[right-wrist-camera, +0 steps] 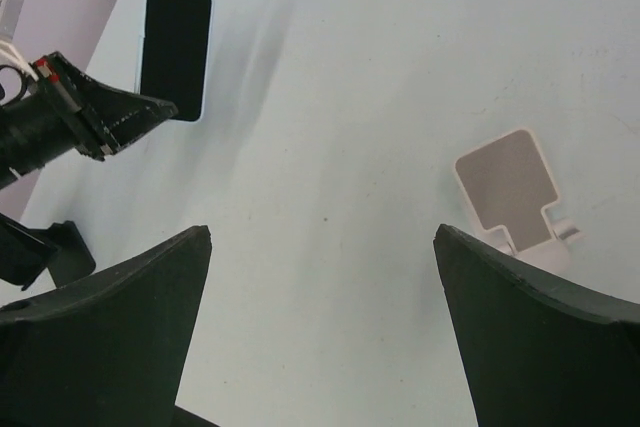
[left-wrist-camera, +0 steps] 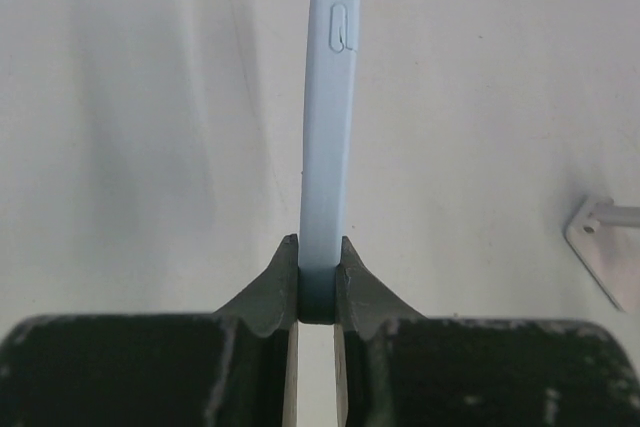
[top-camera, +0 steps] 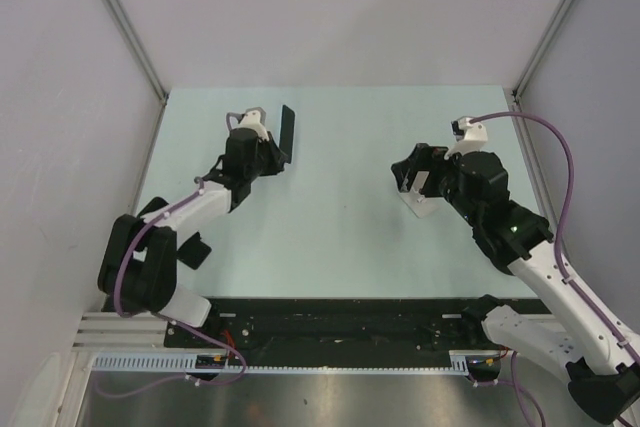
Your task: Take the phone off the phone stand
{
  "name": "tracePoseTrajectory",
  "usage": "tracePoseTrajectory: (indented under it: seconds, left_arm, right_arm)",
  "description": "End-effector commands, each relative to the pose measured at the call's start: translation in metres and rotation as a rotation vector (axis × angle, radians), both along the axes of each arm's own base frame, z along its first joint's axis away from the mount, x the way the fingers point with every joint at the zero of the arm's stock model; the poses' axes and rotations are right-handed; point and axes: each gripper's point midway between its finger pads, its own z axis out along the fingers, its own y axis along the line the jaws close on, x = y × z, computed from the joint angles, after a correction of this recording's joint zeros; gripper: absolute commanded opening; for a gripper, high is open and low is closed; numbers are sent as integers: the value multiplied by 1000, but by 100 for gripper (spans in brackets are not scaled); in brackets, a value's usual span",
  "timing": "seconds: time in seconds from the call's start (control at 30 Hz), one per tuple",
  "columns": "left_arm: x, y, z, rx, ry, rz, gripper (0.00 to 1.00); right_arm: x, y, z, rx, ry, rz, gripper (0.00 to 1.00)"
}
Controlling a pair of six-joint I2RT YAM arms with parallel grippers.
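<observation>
The phone (top-camera: 287, 132) has a black screen and a light blue case. My left gripper (top-camera: 270, 153) is shut on its lower end and holds it above the table at the back left. In the left wrist view the phone's blue edge (left-wrist-camera: 328, 127) runs up from between the fingers (left-wrist-camera: 272, 287). In the right wrist view the phone (right-wrist-camera: 178, 45) shows at the upper left. The white phone stand (top-camera: 421, 202) stands on the table under my right gripper (top-camera: 412, 175), which is open and empty. The stand (right-wrist-camera: 510, 192) shows bare in the right wrist view, and at the right edge of the left wrist view (left-wrist-camera: 603, 245).
Grey walls enclose the pale green table (top-camera: 330, 237) at the back and sides. A black rail (top-camera: 340, 322) runs along the near edge between the arm bases.
</observation>
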Motion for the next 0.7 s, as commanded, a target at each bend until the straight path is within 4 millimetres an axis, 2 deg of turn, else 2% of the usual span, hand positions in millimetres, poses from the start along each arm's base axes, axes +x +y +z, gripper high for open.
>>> tracePoseTrajectory:
  seconds: [0.0,0.03,0.07,0.1,0.17,0.3,0.37,0.67]
  left_arm:
    - [33,2,30,-79,-41,-31,0]
    - [39,3,15,-77,1,-32,1]
    - [42,11,9,-75,31,-21,0]
    - [47,9,10,-84,38,-35,0]
    - [53,17,-4,-76,78,-23,0]
    - [62,26,-16,-73,106,-5,0]
    - [64,32,-29,-82,139,1,0]
    - [70,39,-61,-111,221,0,1]
  right_arm:
    - [-3,-11,-3,-54,-11,-18,100]
    - [-4,-11,-3,-56,-12,-14,100]
    - [-5,-11,-3,-59,-10,-12,100]
    - [-5,-13,-5,-63,-3,-15,100]
    - [-5,-13,-8,-68,4,-15,100]
    - [-6,-12,-17,-74,30,-9,100]
    - [-5,-11,-23,-84,47,-5,100]
    - [-2,-7,-35,-103,84,6,100]
